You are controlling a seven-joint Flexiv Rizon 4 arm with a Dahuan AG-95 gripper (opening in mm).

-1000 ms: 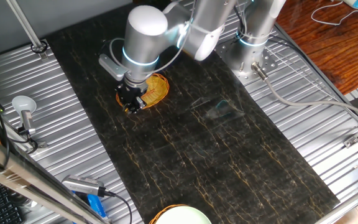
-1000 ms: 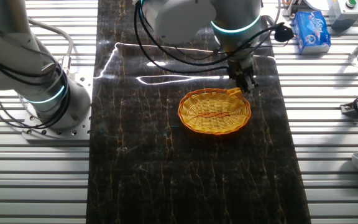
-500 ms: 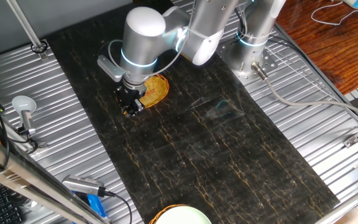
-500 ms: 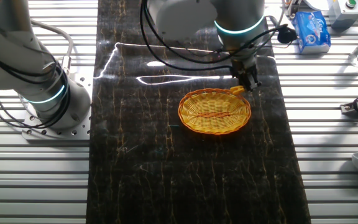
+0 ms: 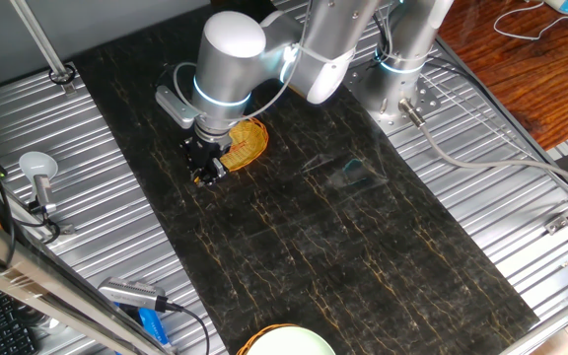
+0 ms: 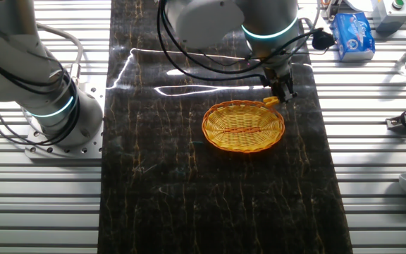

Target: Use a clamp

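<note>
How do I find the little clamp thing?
Look at the long dark mat and find the round woven basket on it. At the basket's rim, right under the gripper, sits the clamp, a tiny yellow-orange plastic piece. It is far smaller than the basket and smooth, not woven.

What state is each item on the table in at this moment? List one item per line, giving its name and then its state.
clamp: at the woven basket's rim, between the gripper's fingers; too small to tell if it grips the rim.
woven basket: upright on the dark mat, nothing visible inside.
gripper: low at the basket's edge, shut on the clamp.
tissue pack: lying on the slatted table beyond the mat, untouched.
</note>
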